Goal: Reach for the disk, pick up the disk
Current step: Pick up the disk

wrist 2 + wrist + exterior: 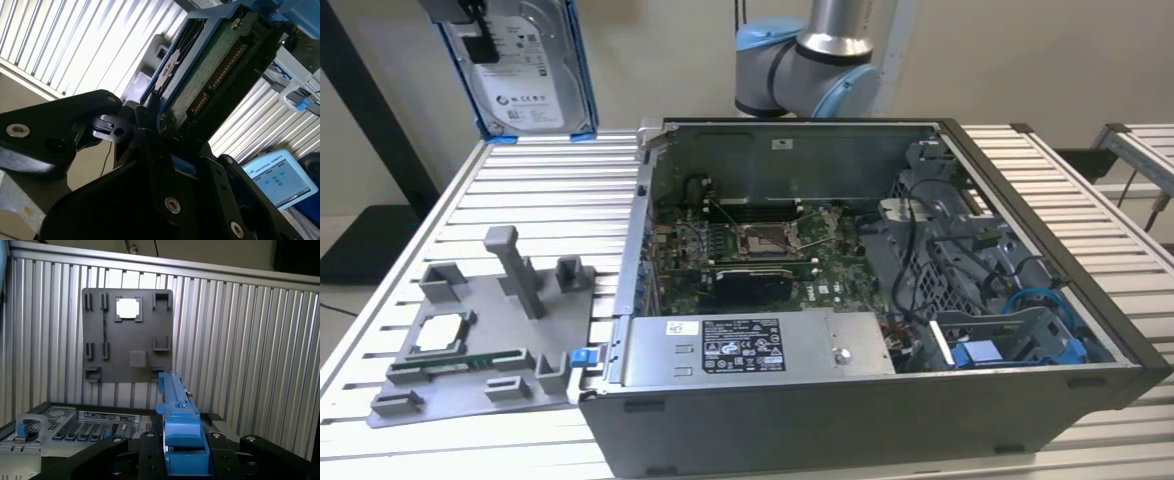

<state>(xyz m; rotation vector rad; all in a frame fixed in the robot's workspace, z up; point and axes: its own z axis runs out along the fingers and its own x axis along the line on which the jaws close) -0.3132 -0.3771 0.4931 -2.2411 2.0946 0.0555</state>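
My gripper clenches the disk, which hangs at six o'clock below it, long axis upright.

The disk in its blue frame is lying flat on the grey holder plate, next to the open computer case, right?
Not quite. The disk is not lying on the grey holder plate. The claw holds it upright, lifted away from the plate, as the exterior view shows at its upper left. The rest stands: it sits in its blue frame, and the open computer case is next to the plate.
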